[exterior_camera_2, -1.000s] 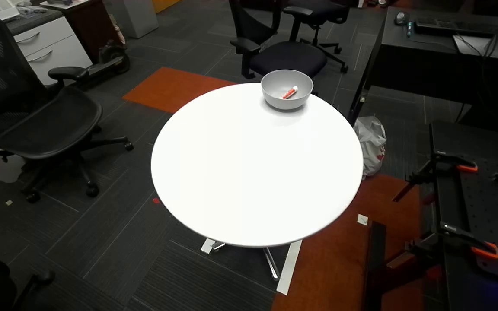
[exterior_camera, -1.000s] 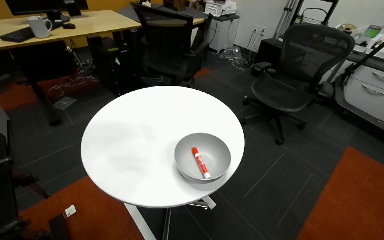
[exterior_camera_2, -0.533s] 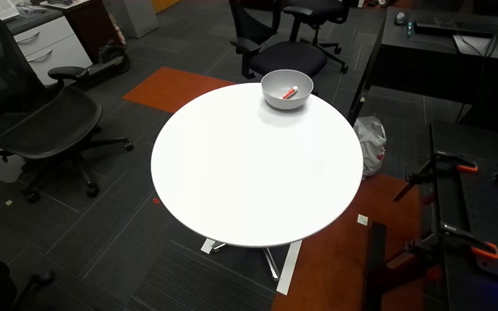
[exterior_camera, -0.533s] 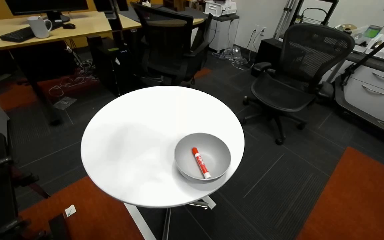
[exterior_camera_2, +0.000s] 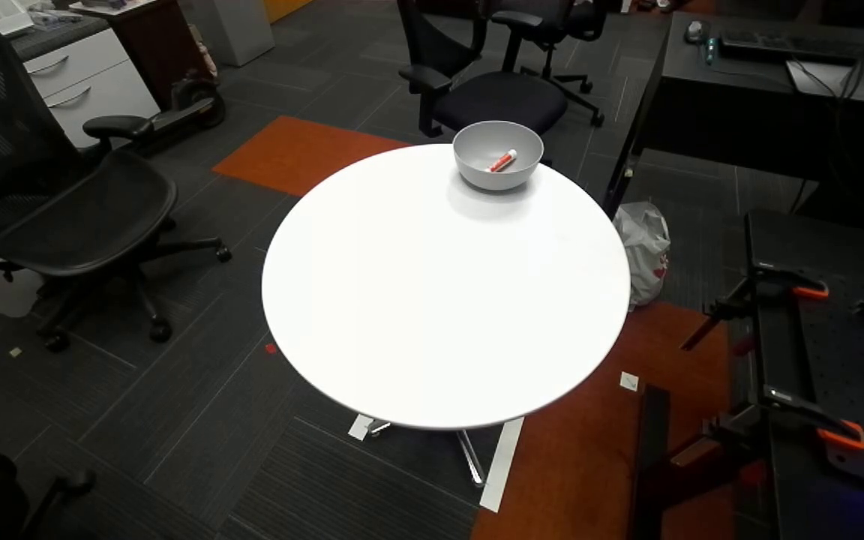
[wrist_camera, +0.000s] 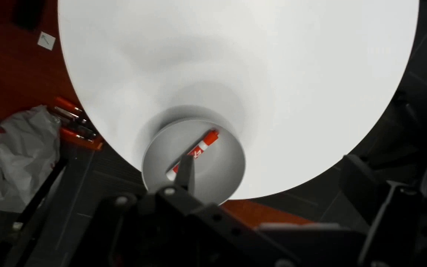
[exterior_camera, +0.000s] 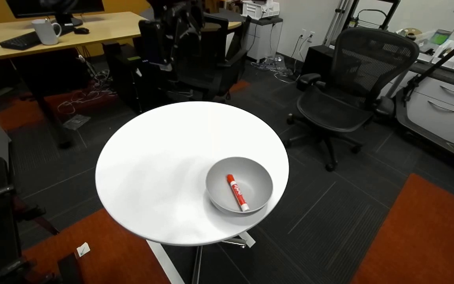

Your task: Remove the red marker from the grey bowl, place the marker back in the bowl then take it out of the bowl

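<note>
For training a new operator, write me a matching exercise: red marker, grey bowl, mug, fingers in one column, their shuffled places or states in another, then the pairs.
1. Red marker
2. Grey bowl
3. Mug
4. Fingers

A. Standing on the tan desk
B. Spread apart, holding nothing
C. Lying inside the bowl
D. Resting on the round white table

Pairs: 1-C, 2-D, 3-A, 4-B

Round white table (exterior_camera: 144, 154) stood on dark carpet (exterior_camera: 321, 221). In an exterior view, pale mug (exterior_camera: 45, 32) on wooden desk (exterior_camera: 110, 29) partly hid black keyboard (exterior_camera: 20, 40); mouse (exterior_camera: 81, 30) lay nearby. Black mesh chair (exterior_camera: 341, 108) stood near the table. Crumpled plastic bag (exterior_camera_2: 643, 247) showed past the table's edge.
</note>
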Motion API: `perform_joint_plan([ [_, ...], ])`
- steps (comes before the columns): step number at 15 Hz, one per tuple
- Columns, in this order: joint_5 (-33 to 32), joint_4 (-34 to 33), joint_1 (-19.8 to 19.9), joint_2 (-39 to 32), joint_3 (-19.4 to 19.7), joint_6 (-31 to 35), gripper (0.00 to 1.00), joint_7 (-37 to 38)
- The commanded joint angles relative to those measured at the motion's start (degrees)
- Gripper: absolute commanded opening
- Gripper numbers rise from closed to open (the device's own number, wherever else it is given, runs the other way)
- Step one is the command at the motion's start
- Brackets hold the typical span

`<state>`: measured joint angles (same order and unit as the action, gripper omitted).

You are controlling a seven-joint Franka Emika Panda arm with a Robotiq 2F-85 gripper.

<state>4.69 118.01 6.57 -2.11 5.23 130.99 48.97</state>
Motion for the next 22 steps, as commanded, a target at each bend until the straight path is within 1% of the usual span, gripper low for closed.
perform_joint_plan([
  [1,-2.88,-0.38,-0.06,-3.00,1.87,2.15,1.00,11.20],
  [3,-3.82,-0.14,-0.29,-4.63,2.91,2.75,1.00,17.43],
  [5,-2.90,0.41,-0.42,-5.72,3.63,3.57,1.00,22.93],
  [6,-2.00,0.98,-0.53,-5.72,3.69,5.15,1.00,24.60],
  [7,-2.11,1.72,-0.73,-5.05,3.36,6.00,1.00,23.28],
  [8,-2.40,0.27,-0.32,-6.11,3.51,3.80,1.00,21.19],
  [13,-2.35,0.41,-0.58,-6.25,3.47,4.67,1.00,21.33],
  [14,-3.69,-0.50,-0.77,-6.99,3.98,4.69,1.00,24.27],
  [15,-3.43,-1.48,-0.70,-7.74,4.16,3.81,1.00,25.16],
  [16,-3.63,-2.51,-0.70,-8.63,4.58,3.28,1.00,27.59],
  [18,-2.07,-5.44,-0.20,-11.16,5.07,1.16,1.00,29.64],
  [22,-1.49,-12.91,0.15,-17.70,6.57,-5.39,1.00,36.00],
])
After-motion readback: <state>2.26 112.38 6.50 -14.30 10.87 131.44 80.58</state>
